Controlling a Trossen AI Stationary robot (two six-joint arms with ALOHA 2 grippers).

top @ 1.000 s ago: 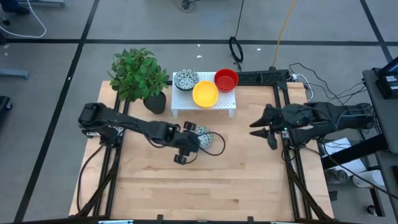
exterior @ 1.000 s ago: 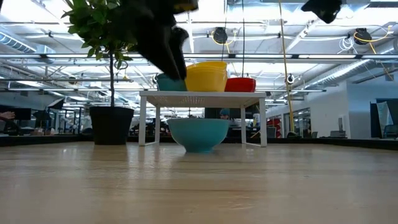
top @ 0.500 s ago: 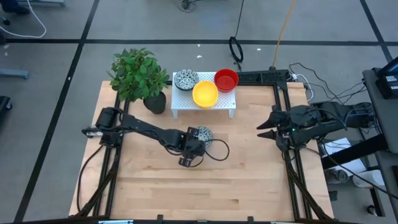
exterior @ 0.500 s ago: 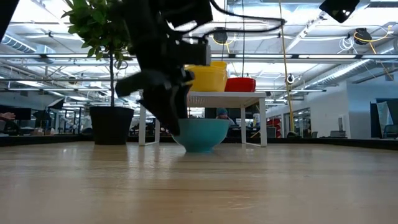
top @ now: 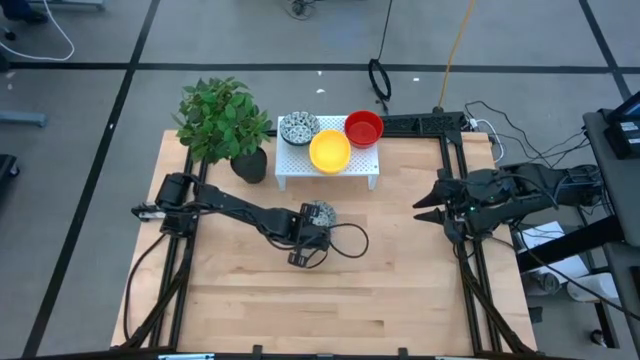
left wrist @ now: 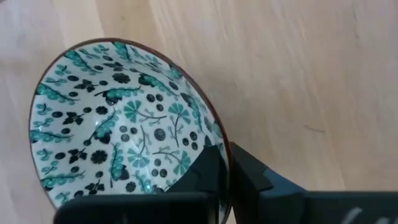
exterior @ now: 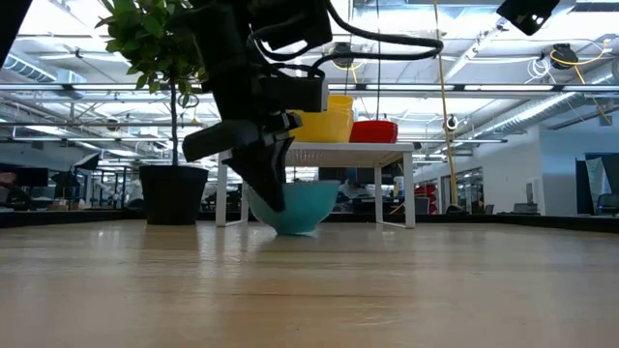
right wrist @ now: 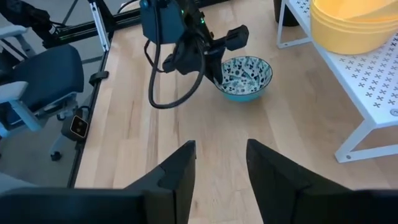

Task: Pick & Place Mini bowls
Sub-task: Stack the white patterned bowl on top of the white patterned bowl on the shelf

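Note:
One patterned mini bowl (top: 321, 212), teal outside (exterior: 302, 207), is at the table's middle, in front of the white rack (top: 350, 170). My left gripper (top: 314, 226) is shut on its rim. On the rack sit another patterned bowl (top: 298, 128), a yellow bowl (top: 330, 150) and a red bowl (top: 364, 128). My right gripper (top: 424, 210) hovers open over the table's right side, its fingers (right wrist: 179, 168) apart with nothing between them. From there it looks at the held bowl (right wrist: 244, 77). My left gripper pinches the patterned bowl's rim (left wrist: 222, 148) on its near side. One finger (left wrist: 204, 169) is inside the bowl and the other finger (left wrist: 250, 175) is outside. The fingers come down from above at a slant. The bowl stays upright, its base at or just above the table.
A potted plant (top: 222, 122) in a black pot (top: 250, 164) stands left of the rack. A loose cable loop (top: 350, 240) trails from the left wrist beside the bowl. Bare wooden table (top: 330, 300) lies toward the near edge.
My left gripper has come down onto the patterned bowl and shut on its rim. The bowl has shifted slightly toward the table's left. My right gripper has drawn back a little toward the table's right edge.

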